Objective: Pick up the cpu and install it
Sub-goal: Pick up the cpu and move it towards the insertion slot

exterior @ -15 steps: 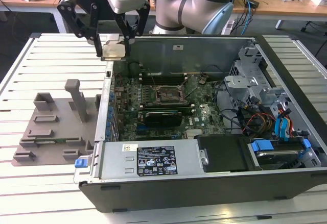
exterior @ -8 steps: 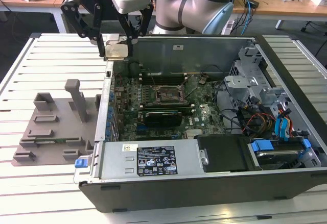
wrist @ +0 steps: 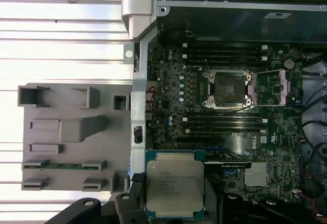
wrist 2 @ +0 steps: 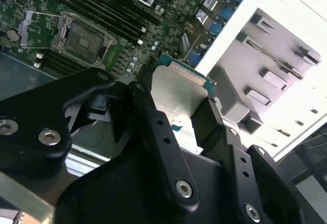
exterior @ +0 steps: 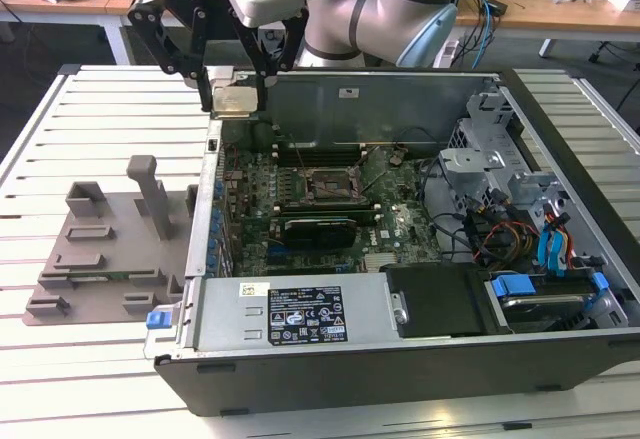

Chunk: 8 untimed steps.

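Note:
My gripper (exterior: pixel 237 92) is shut on the cpu (exterior: pixel 238 100), a flat silvery square chip. I hold it in the air over the back corner of the open computer case, on the exterior view's left. Both wrist views show the cpu (wrist: pixel 174 187) (wrist 2: pixel 180 92) clamped edge to edge between the black fingers (wrist 2: pixel 148 106). The black square socket (exterior: pixel 322 185) sits open on the green motherboard (wrist: pixel 228 89) (wrist 2: pixel 82 39), below the chip and off to one side. Its metal load frame is swung up.
A grey plastic fixture tray (exterior: pixel 110 249) (wrist: pixel 66 137) with upright posts lies on the slatted white table beside the case, on the exterior view's left. The case walls (exterior: pixel 350 99), drive cages (exterior: pixel 500 159), cables and power supply (exterior: pixel 300 314) ring the motherboard.

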{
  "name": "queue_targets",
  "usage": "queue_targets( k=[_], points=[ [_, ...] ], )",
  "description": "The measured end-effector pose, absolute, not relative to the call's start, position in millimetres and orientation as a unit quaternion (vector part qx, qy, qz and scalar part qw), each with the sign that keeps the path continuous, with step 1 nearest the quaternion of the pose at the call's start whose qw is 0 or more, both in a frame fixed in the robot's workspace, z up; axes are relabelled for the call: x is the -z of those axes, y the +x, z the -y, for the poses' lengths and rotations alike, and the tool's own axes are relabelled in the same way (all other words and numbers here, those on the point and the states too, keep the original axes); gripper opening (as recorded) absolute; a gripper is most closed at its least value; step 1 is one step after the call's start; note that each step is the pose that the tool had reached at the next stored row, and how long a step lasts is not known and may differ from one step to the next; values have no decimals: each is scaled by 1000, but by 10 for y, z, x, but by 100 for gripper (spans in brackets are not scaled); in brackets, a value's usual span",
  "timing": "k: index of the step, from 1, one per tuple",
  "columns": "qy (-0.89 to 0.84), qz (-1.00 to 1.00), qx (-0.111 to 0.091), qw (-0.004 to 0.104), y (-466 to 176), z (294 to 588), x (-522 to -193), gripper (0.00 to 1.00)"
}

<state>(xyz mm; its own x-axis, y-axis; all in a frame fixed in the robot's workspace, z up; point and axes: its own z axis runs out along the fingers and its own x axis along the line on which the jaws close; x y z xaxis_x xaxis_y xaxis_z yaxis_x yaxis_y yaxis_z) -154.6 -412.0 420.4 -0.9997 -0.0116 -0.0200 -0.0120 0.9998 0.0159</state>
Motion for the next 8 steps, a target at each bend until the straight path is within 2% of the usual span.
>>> queue_targets(
  k=[8],
  points=[
    [-6, -1000, -8, 10, -1457, 4120, -4204, 55]
  ],
)
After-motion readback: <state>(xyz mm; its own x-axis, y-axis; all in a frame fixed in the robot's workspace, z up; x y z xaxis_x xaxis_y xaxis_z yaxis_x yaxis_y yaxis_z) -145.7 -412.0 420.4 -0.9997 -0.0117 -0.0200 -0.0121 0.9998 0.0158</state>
